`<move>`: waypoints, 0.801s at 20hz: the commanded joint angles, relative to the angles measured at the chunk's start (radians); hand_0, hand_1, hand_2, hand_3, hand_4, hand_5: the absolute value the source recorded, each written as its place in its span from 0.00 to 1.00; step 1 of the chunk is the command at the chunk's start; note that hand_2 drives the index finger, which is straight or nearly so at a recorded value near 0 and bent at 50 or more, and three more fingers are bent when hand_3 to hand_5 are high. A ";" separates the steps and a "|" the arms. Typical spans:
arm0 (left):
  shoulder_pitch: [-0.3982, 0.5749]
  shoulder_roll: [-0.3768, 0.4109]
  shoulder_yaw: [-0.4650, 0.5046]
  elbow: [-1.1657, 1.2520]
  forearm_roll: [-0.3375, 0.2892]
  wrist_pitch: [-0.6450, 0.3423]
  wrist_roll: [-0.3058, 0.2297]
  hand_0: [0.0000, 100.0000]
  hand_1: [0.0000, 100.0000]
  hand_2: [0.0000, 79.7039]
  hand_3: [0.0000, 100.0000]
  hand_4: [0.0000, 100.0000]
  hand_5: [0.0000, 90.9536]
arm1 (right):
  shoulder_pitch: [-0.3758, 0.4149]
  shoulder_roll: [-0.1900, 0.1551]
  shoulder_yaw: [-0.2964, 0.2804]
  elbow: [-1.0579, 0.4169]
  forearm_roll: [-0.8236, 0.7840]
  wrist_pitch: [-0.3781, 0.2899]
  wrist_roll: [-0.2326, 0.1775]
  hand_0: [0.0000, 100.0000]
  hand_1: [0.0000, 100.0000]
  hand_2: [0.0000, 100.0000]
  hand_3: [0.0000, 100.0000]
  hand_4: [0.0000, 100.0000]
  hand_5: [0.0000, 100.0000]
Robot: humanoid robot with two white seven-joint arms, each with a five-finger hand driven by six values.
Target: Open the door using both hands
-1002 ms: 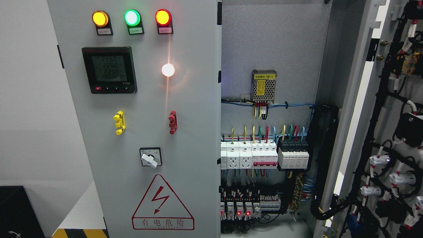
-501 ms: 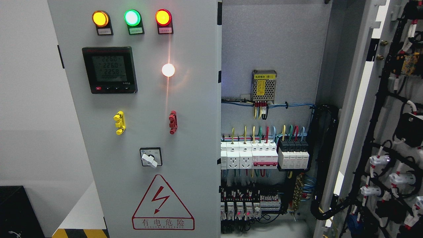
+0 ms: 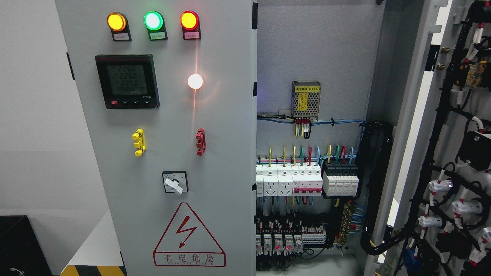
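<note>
A grey electrical cabinet fills the head view. Its left door stands shut, carrying three lit lamps, a digital meter, a yellow handle, a red handle, a rotary switch and a red warning triangle. The right door is swung wide open to the right, its wired inner face showing. Between them the cabinet's inside is exposed, with breakers and coloured wiring. Neither of my hands or arms shows anywhere.
A white wall lies left of the cabinet. A black box sits at the bottom left corner, beside a yellow-and-black striped edge. Black cable bundles hang along the open door's hinge side.
Nothing in view has moved; only the small red indicator lights at the cabinet's bottom flicker.
</note>
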 commanded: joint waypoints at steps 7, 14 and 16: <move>-0.001 -0.421 0.213 0.888 -0.399 -0.017 -0.017 0.00 0.00 0.00 0.00 0.00 0.00 | 0.000 0.000 0.003 0.001 0.009 0.000 0.000 0.19 0.00 0.00 0.00 0.00 0.00; -0.033 -0.530 0.637 1.095 -0.773 -0.015 -0.023 0.00 0.00 0.00 0.00 0.00 0.00 | 0.000 0.000 0.003 0.001 0.009 0.000 0.000 0.19 0.00 0.00 0.00 0.00 0.00; -0.033 -0.545 0.748 1.115 -0.927 -0.015 -0.053 0.00 0.00 0.00 0.00 0.00 0.00 | 0.000 0.000 0.003 0.001 0.009 0.000 0.000 0.19 0.00 0.00 0.00 0.00 0.00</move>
